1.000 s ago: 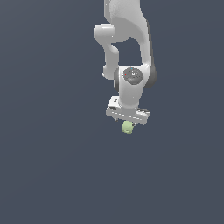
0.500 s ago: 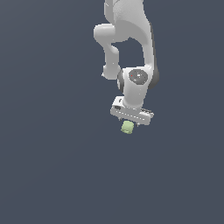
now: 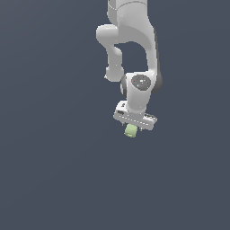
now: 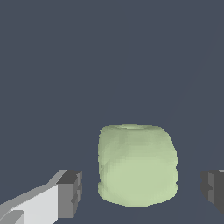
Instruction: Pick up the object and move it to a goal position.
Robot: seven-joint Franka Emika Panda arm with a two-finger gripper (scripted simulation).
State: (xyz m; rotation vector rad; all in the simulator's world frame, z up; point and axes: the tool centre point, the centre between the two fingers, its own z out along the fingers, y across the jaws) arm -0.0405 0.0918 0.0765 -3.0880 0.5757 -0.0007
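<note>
**Object sits between open fingers, no grip visible**

You've got the gripper (image 3: 133, 128) pointing down in the exterior view, hanging off the white arm (image 3: 134, 49) that comes in from the top of frame. The object (image 3: 130, 130), small and pale green, shows just under the gripper's crossbar, slightly toward the exterior view's left of its centre. Around it you see only the flat dark grey-blue background (image 3: 54, 170); no edge or shadow there tells you whether the object rests on it or is off it.

In the wrist view the object (image 4: 137, 164) is a rounded, roughly cube-shaped lump, narrower than the finger spacing. You can see one dark finger pad (image 4: 70, 194) on a pale finger to one side and the other pad (image 4: 213, 188) at the frame edge on the opposite side. There's a clear strip of background between the object and each pad, so the jaws are spread wider than the object and touch it on neither side. The gap on the first pad's side looks the narrower one.
</note>
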